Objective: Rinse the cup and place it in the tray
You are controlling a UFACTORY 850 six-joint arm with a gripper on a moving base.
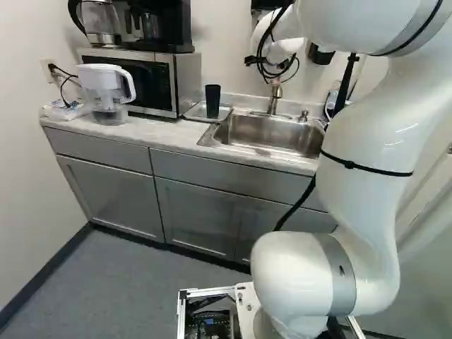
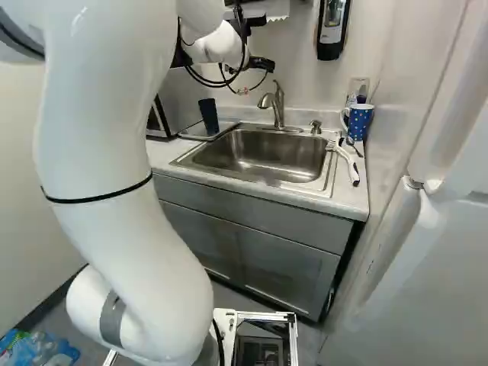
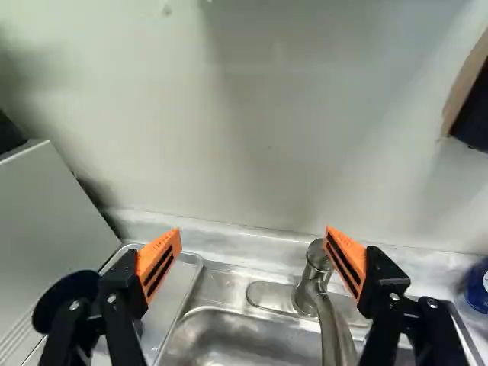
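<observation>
The gripper is hovering with its fingers well apart. The black cup is standing upright in the tray, below and beside its left finger; the faucet is rising ahead, lower down, between the fingers.

Bright diffuse light, soft-edged shadows, small highlights

Room opens above the sink, but the faucet obstructs its back.
</observation>
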